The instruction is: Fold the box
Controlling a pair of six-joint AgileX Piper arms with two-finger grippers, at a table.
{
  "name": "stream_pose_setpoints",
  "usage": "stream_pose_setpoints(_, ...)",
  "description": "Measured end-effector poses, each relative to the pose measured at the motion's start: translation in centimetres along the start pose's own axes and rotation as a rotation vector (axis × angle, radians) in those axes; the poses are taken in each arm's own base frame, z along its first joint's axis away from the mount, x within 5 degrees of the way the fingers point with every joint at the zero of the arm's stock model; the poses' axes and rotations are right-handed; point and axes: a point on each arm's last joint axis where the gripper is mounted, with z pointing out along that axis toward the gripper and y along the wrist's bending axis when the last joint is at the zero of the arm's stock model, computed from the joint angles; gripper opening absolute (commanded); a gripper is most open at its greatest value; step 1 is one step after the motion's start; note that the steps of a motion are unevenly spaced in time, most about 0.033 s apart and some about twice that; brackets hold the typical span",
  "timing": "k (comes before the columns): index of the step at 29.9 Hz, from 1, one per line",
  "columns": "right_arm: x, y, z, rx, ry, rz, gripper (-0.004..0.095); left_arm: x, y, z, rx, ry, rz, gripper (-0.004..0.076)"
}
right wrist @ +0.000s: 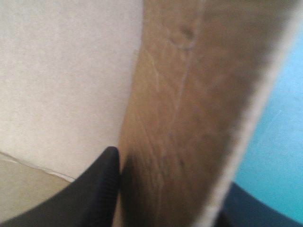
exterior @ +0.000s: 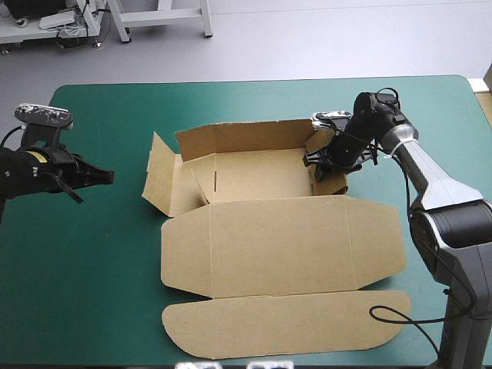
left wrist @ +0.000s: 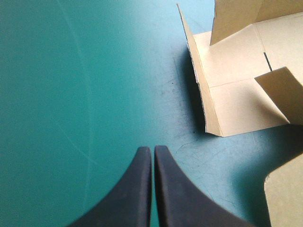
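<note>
Roughly mid-desk (exterior: 92, 292): box (exterior: 277, 238), back wall and left flap raised, lid flat toward near edge. Right pincer (exterior: 327, 165) closing on box's right wall, board between black fingers (right wrist: 102, 189). Left pincer (left wrist: 152, 150) closed to a point, holding nothing, over bare desk, well left of box.

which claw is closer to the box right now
Right. The right claw is closing on the right wall of the box, board between its fingers. The left claw is shut over the table, off the box's left side and not touching it.
</note>
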Motion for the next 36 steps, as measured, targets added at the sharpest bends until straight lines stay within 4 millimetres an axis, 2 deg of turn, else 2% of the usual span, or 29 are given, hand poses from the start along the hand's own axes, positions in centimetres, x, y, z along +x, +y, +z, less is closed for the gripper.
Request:
stream_pose_setpoints(2, 0.0, 0.0, 0.0, 0.004, -0.003, -0.012, -0.0017, 0.0, 0.0, 0.0, 0.001, 0.003, 0.0, 0.0004)
stream_pose_setpoints(8, -0.1, 0.0, -0.2, 0.004, -0.016, -0.043, -0.0018, 0.1, 0.1, 0.0, -0.006, 0.016, 0.004, 0.0004)
stream_pose_setpoints(11, 0.2, 0.4, -1.7, 0.007, -0.041, -0.085, -0.0019, 0.2, 0.1, 0.0, -0.013, 0.021, 0.008, 0.0004)
stream_pose_setpoints(13, 0.6, 0.9, -4.1, 0.007, -0.093, -0.096, -0.0018, 0.2, 0.1, 0.0, -0.013, 0.021, 0.009, 0.0004)
stream_pose_setpoints(17, 2.1, 0.7, -10.5, -0.049, -0.254, -0.083, -0.0019, 0.2, 0.5, 0.0, -0.054, 0.027, -0.004, 0.0004)
stream_pose_setpoints(19, 3.3, -0.1, -14.0, -0.083, -0.35, -0.061, -0.0019, 0.3, 1.0, -0.1, -0.116, 0.034, -0.035, 0.0004)
stream_pose_setpoints(25, 7.2, -2.3, -21.7, -0.081, -0.574, -0.016, -0.0018, 0.4, 3.2, 0.2, -0.346, 0.061, -0.094, 0.0004)
stream_pose_setpoints(28, 9.1, -2.1, -24.1, -0.041, -0.637, -0.034, -0.0019, 0.2, 3.9, 0.7, -0.424, 0.073, -0.086, 0.0005)
stream_pose_setpoints(31, 10.7, -1.1, -25.5, -0.02, -0.674, -0.071, -0.0019, -0.2, 4.7, 1.8, -0.44, 0.059, -0.119, 0.0009)
stream_pose_setpoints(36, 12.3, 0.2, -26.8, -0.017, -0.714, -0.109, -0.0019, -0.4, 6.3, 5.3, -0.313, 0.082, -0.204, 0.0012)
